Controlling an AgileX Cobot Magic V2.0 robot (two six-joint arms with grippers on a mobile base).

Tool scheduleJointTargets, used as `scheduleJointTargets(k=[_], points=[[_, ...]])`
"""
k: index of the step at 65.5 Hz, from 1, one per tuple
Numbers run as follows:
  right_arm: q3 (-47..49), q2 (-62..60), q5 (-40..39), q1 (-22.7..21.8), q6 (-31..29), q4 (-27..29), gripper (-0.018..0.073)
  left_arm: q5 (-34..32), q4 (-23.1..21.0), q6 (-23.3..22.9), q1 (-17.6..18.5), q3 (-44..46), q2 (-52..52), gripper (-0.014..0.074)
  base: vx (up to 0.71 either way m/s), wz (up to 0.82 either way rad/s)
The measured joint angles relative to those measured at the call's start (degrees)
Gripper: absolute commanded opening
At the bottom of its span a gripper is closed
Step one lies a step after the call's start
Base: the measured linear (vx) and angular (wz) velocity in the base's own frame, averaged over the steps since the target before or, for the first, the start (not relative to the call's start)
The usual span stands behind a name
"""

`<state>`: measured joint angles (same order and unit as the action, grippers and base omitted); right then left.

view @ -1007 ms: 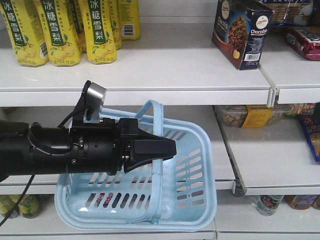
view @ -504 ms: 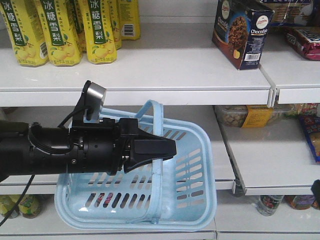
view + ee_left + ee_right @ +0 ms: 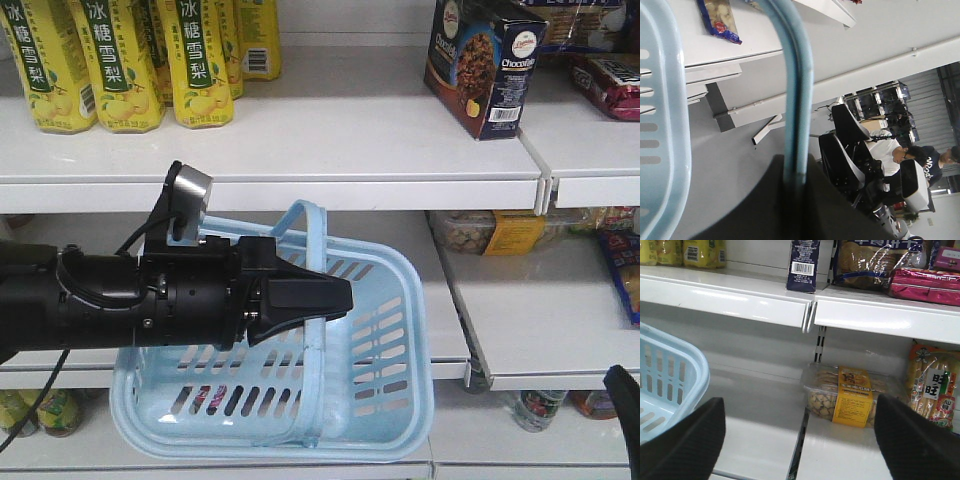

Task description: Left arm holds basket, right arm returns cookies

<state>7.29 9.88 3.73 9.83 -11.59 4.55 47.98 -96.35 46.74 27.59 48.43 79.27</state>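
Field notes, standing by the shelving. Landmark: the basket (image 3: 385, 330).

- Left arm (image 3: 120, 305) reaches in horizontally; its fingers (image 3: 335, 297) are pinched on the basket's near hoop handle (image 3: 316, 330). Wrist view confirms: the handle (image 3: 795, 100) runs straight into the black fingers, clamped there. Basket hangs tilted, open side toward the camera. Something red shows thru the slots low in the basket; can't tell what.
- Cookies (image 3: 483, 62): navy box stands upright on the top shelf (image 3: 350, 130), above and right of the basket, well apart from it. Barcode panel faces out (image 3: 803, 265). Looks already back on the shelf.
- Right arm (image 3: 622, 400): only a black sliver at the lower right edge of the front view, right of the basket and below its rim level. Right fingers (image 3: 799, 435) are spread wide w/ nothing between them, per the right wrist view.
- Cookies vs right fingers: box sits high up and a bit left of centre in the wrist view, far above the fingers, no contact. Basket corner (image 3: 675, 380) lies left of them.

Judgement: return step appears done or nearly so; right arm looks clear of the box. To do it well: keep the right fingers spread, stay off the shelf edge and the clear snack tub (image 3: 850, 395) on the middle shelf, right of the basket. Left should hold the handle firm, no swing.
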Motion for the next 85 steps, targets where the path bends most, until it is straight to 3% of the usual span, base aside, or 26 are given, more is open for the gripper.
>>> scheduleJointTargets(k=[10,18,46,85], points=[[0.00,0.00,0.00,0.00,0.00,0.07,0.0544,0.00,0.00,0.00,0.00,0.00,0.00,-0.0006,0.00,0.00],[0.00,0.00,0.00,0.00,0.00,0.12,0.0454,0.00,0.00,0.00,0.00,0.00,0.00,-0.0006,0.00,0.00],[0.00,0.00,0.00,0.00,0.00,0.12,-0.0011,0.00,0.00,0.00,0.00,0.00,0.00,-0.0006,0.00,0.00],[0.00,0.00,0.17,0.00,0.00,0.12,-0.0008,0.00,0.00,0.00,0.00,0.00,0.00,-0.0006,0.00,0.00]])
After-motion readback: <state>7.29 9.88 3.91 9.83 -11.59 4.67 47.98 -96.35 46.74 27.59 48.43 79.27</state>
